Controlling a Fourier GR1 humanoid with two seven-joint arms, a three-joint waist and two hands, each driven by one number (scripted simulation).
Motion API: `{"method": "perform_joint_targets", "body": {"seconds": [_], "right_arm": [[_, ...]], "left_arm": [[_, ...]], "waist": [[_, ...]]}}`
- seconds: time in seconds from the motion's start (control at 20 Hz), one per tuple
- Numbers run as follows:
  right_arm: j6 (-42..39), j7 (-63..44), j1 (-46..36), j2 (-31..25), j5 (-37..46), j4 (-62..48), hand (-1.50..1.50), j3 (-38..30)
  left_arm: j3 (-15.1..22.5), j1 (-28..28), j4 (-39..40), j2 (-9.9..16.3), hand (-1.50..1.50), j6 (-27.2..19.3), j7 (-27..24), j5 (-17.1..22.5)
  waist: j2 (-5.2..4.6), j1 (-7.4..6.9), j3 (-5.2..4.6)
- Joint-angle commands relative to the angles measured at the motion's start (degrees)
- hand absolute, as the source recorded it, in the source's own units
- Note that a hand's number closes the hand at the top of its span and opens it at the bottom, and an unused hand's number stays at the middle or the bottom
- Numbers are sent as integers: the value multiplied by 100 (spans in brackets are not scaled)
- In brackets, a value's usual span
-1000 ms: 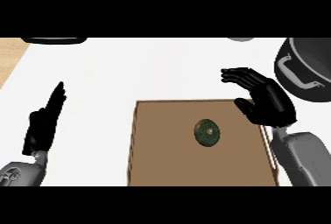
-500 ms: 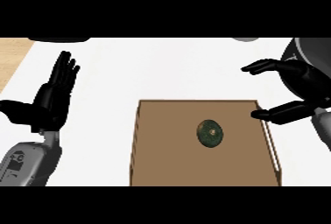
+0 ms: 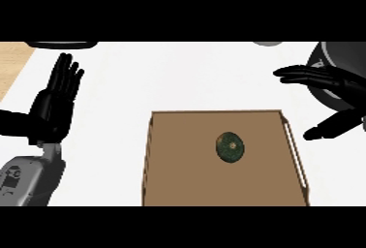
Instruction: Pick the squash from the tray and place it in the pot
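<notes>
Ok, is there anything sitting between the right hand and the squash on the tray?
Nothing visible does. The squash lies alone in the tray, and the right hand is open off the tray's right side, in front of the pot. Only the tray's low rim lies between them.

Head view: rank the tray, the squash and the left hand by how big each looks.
1. Tray, by far the largest.
2. Left hand, open with fingers up; it may sit nearer the camera, so its true size is unsure.
3. Squash, the smallest.

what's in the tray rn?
Only the squash, lying loose near the middle of the tray. The tray's near end is cut off, so anything there is unseen.
</notes>
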State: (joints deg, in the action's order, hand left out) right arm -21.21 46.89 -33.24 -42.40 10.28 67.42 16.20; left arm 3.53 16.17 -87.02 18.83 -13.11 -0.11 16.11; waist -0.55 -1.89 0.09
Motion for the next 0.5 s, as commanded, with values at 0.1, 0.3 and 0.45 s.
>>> {"method": "perform_joint_targets", "body": {"seconds": [0.1,0.3,0.45], "right_arm": [[-278,-43,-452,-119,988,373,-150,731],[-582,-874,-354,-13,1057,1167,-150,802],[-512,-691,-81,101,1458,943,-150,761]], "left_arm": [[-89,149,117,-12,0,-49,-7,-127],[-149,-63,-60,-85,0,27,94,-55],[-150,-171,-215,-158,0,-69,116,-257]], "waist": [[46,124,-12],[76,203,-14],[62,180,-9]]}}
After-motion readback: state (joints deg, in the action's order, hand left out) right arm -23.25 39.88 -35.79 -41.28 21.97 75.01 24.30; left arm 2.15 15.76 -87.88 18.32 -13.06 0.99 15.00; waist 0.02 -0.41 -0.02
